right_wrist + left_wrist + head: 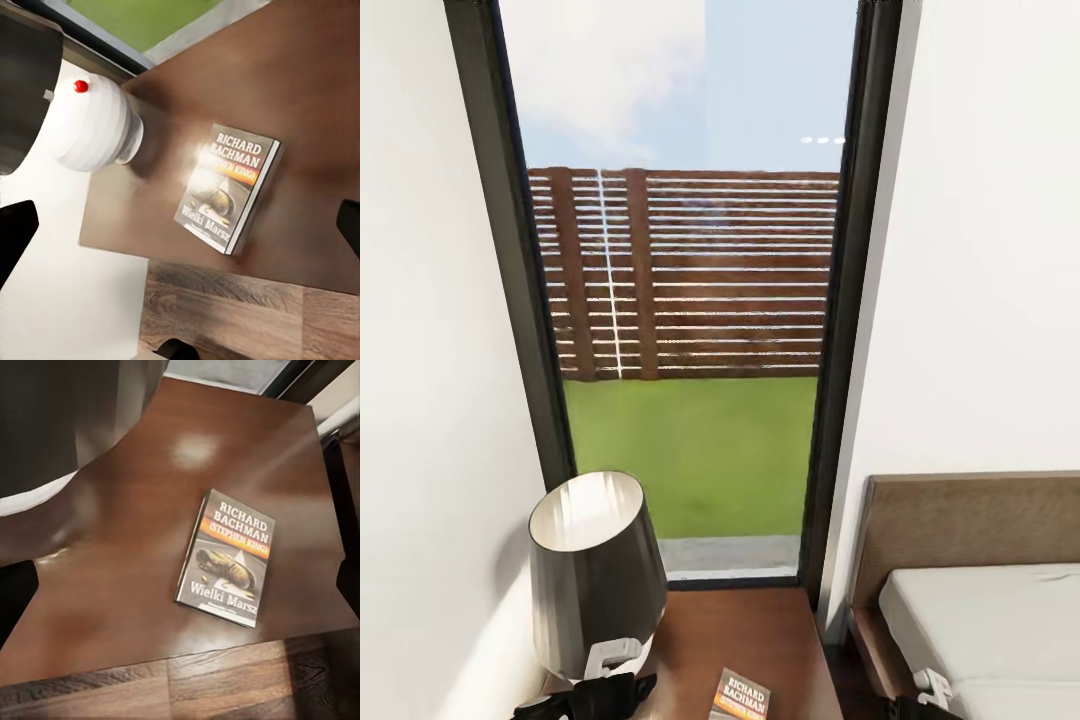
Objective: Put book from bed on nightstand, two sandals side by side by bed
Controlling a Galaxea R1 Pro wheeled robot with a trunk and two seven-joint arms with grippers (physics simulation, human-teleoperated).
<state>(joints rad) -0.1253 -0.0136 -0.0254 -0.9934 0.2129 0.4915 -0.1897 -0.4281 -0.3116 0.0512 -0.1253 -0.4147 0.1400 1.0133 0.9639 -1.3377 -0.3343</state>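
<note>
Room: white walls (980,250) on both sides of a tall black-framed window (690,300); wood-plank floor (225,682) shows below the near edge of the furniture.
Nightstand (760,640): dark-brown wooden top, standing under the window, between the left wall and the bed.
Book (226,556): lies flat and face up on the nightstand top, near its front edge, with the white "RICHARD BACHMAN" lettering, an orange band and "Wielki Marsz" readable; nothing touches it.
Left gripper (585,697): black, low in the head view, just beside the lamp foot; I cannot tell whether its jaws are apart or closed.
Right gripper (180,225): dark fingertips (15,236) sit at opposite edges of the right wrist view, spread wide with nothing between them, above the book.
Lamp (595,570): dark tapered shade on a ribbed white base, standing on the nightstand left of the book.
Bed (980,610): right of the nightstand, brown headboard against the wall, pale mattress.
Outside: green lawn (700,450), then a slatted brown fence (690,270) under blue sky.
</note>
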